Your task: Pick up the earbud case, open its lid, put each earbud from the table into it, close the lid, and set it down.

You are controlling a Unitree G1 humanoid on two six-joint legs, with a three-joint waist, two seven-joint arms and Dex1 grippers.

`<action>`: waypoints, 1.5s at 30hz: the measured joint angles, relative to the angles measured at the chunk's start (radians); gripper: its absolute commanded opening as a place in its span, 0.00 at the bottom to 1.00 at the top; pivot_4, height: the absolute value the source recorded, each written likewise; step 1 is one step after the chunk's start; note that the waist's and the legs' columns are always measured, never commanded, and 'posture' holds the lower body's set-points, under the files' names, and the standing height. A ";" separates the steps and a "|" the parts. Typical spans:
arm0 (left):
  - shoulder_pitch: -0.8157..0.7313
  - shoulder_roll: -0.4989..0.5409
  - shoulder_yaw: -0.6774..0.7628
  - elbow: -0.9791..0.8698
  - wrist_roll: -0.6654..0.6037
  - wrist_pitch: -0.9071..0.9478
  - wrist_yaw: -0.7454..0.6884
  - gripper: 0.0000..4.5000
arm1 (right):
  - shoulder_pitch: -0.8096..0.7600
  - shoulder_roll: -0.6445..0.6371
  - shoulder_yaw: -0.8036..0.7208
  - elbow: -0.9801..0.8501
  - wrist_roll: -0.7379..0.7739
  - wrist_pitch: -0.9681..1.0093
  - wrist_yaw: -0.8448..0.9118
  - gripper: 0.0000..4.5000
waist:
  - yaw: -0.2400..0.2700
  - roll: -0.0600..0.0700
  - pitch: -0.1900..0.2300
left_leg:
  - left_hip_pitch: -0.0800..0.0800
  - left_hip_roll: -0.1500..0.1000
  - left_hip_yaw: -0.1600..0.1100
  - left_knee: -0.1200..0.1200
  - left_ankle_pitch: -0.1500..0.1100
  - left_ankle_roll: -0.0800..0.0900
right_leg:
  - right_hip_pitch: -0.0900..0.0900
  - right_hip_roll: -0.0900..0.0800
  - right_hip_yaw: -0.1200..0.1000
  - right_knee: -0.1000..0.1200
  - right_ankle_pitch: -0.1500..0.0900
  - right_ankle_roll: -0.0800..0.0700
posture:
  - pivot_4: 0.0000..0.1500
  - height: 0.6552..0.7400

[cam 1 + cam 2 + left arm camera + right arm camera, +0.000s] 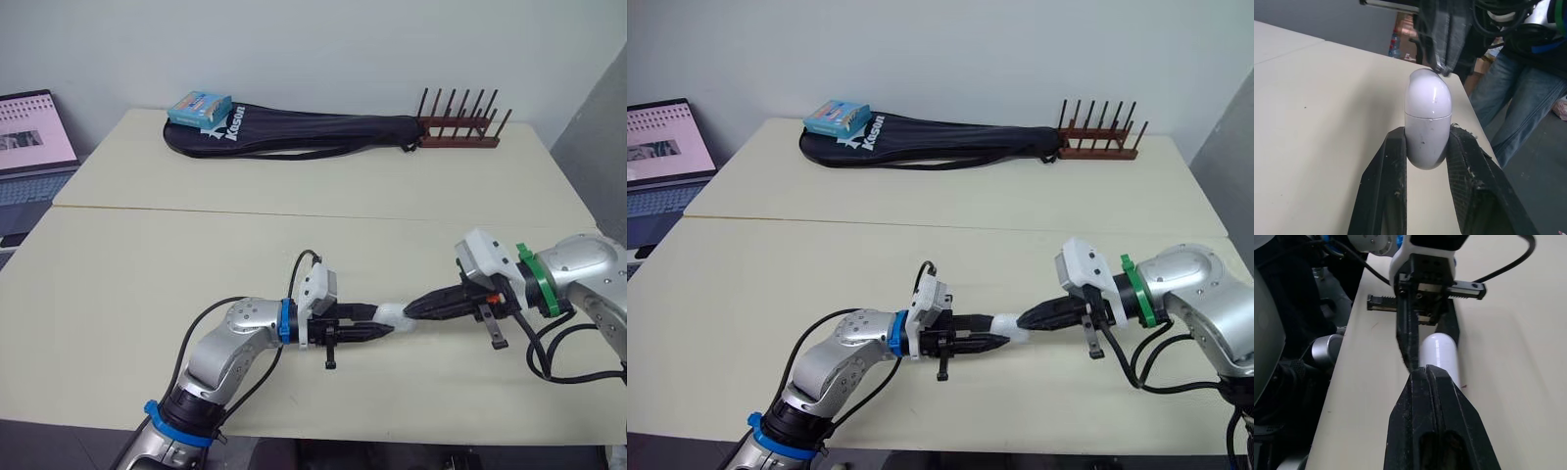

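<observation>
A white earbud case point(398, 316) hangs just above the table point(147, 294) near its front edge. My left gripper point(378, 328) is shut on its lower half, one black finger point(1391, 166) on each side. The lid is down, with the seam showing across the case point(1427, 122). My right gripper point(412, 310) comes in from the right, fingers pressed together, its tips touching the lid's rounded end. In the right wrist view the shut fingers point(1430, 401) cover the near end of the case point(1439, 350).
A black racket bag point(294, 132) lies along the far side with a blue box point(200, 106) on it. A brown peg rack point(460, 129) stands at its right end. A laptop point(34, 137) sits off the table's left. A person in jeans point(1518, 98) stands beyond the table edge.
</observation>
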 measured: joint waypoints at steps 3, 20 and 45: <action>-0.011 -0.012 0.024 -0.002 -0.040 0.066 0.023 0.17 | 0.016 -0.002 -0.003 0.000 -0.020 -0.006 -0.019 0.00 | 0.000 0.000 0.000 | 0.000 0.000 0.000 0.000 0.000 0.000 | 0.000 0.000 0.000 0.000 0.000 0.000 | 1.00 0.85; -0.221 -0.087 0.129 0.353 -0.171 0.655 0.255 0.25 | 0.309 0.013 -0.126 -0.062 -0.212 -0.240 -0.200 0.00 | -0.004 0.000 0.000 | 0.001 0.000 0.000 0.001 0.003 -0.005 | 0.000 0.001 0.000 0.002 0.000 0.000 | 1.00 0.85; 0.400 0.657 0.511 -0.120 0.030 0.003 -0.106 1.00 | 0.183 -0.155 -0.182 0.187 -0.215 -0.399 0.048 0.85 | 0.000 -0.003 0.009 | 0.009 0.003 0.008 -0.011 0.001 -0.002 | 0.001 -0.004 0.007 -0.005 -0.001 -0.001 | 1.00 0.85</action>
